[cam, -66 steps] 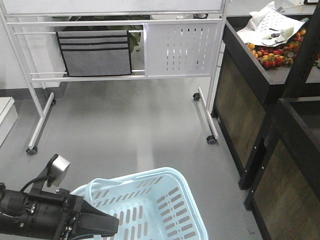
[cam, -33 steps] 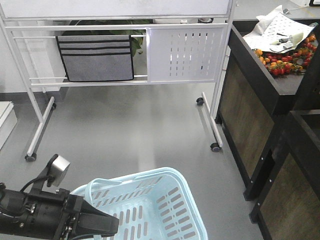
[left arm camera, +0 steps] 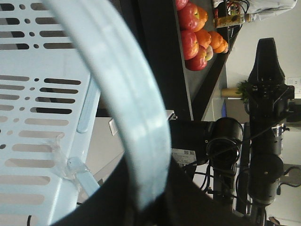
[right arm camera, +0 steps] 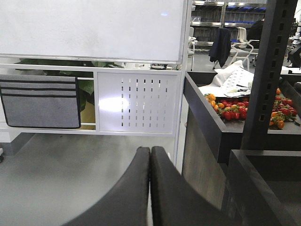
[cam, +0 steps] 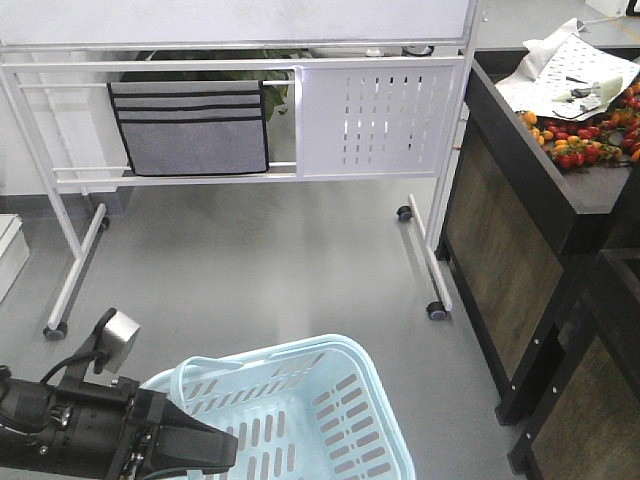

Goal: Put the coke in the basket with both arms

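Front-facing view: the pale blue basket (cam: 262,352) is seen low in the frame, held above the grey floor (cam: 250,260), its slotted sides turned to the camera; the black left arm (cam: 60,425), topped by a small grey round part (cam: 120,332), is stretched along the bottom edge, with the left gripper (cam: 222,450) closed on the basket's handle; behind, a wheeled whiteboard stand (cam: 250,65) is hung with a grey felt pocket organiser (cam: 190,125) and a perforated white panel (cam: 380,118); at right, small red and orange fruit (cam: 580,140) and white paper (cam: 570,65) are piled on a dark display stand (cam: 500,230).

Left wrist view: the basket's swing handle (left arm camera: 127,94) is shown running down into the left gripper, whose black fingers are clamped narrowly around it; red apples and oranges (left arm camera: 190,19) are stacked on a dark shelf above; the right arm (left arm camera: 263,141) is seen well apart, at the far right.

Right wrist view: the right gripper (right arm camera: 150,157) is shown with its two fingers pressed flat together, pointed towards the perforated panel and the display stand; a black perforated post (right arm camera: 265,70) is stood at right, before the fruit; where the coke lies cannot be told from these views.
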### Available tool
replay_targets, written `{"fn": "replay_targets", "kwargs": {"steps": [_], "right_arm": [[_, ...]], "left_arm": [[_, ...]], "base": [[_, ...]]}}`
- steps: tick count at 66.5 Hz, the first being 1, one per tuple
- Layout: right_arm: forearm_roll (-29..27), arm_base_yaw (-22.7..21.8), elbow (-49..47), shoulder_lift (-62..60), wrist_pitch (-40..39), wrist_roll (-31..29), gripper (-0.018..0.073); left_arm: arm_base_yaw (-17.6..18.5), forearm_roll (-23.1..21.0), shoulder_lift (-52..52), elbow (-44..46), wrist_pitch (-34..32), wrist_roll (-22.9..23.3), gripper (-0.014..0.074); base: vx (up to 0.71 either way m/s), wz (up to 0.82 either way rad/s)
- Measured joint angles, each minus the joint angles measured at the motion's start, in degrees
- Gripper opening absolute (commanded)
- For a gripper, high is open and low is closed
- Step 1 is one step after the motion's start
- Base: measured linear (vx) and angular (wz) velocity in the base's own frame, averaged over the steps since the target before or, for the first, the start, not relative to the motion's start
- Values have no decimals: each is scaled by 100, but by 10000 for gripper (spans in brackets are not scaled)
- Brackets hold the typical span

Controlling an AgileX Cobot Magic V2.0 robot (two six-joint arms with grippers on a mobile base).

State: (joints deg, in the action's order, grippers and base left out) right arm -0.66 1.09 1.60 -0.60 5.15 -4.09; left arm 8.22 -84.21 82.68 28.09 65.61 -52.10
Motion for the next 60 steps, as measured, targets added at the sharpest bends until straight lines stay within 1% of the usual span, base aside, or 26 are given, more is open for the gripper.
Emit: {"fn": "replay_targets", "kwargs": {"steps": [60], "right_arm": [[0,0,0,0,0,0,-10]], "left_arm": [[0,0,0,0,0,0,-6]], "base": [[14,0]]}}
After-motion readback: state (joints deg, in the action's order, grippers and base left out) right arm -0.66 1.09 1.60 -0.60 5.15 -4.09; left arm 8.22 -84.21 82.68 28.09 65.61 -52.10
